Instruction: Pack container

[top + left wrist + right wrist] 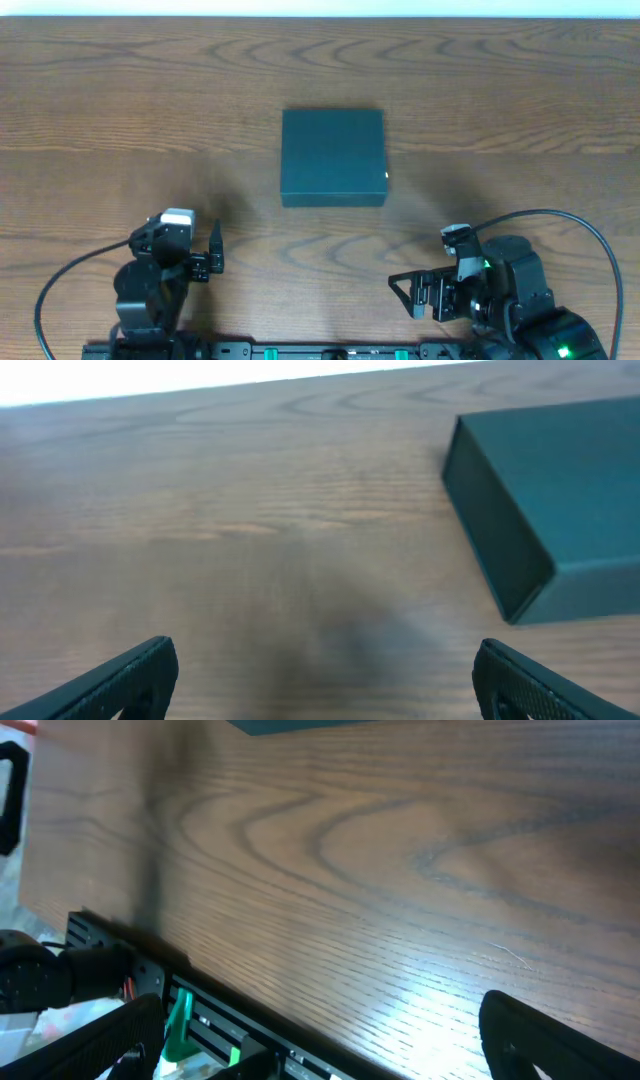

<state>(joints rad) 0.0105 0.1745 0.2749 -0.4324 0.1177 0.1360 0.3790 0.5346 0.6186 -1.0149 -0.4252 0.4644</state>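
Note:
The container [333, 157] is a dark teal-black square box with its flat lid shut, standing at the middle of the wooden table. It also shows at the upper right of the left wrist view [545, 500], and a sliver of it shows at the top edge of the right wrist view [300, 725]. My left gripper [213, 255] [325, 690] is open and empty, near the front left of the table, well short of the box. My right gripper [405, 295] [320, 1040] is open and empty over the table's front edge, at the right. No snack packets are in view.
The wooden table [120, 110] runs across the whole view. A black mounting rail with green clips [190, 1020] runs along the front edge. Black cables [560, 215] loop out from both arm bases.

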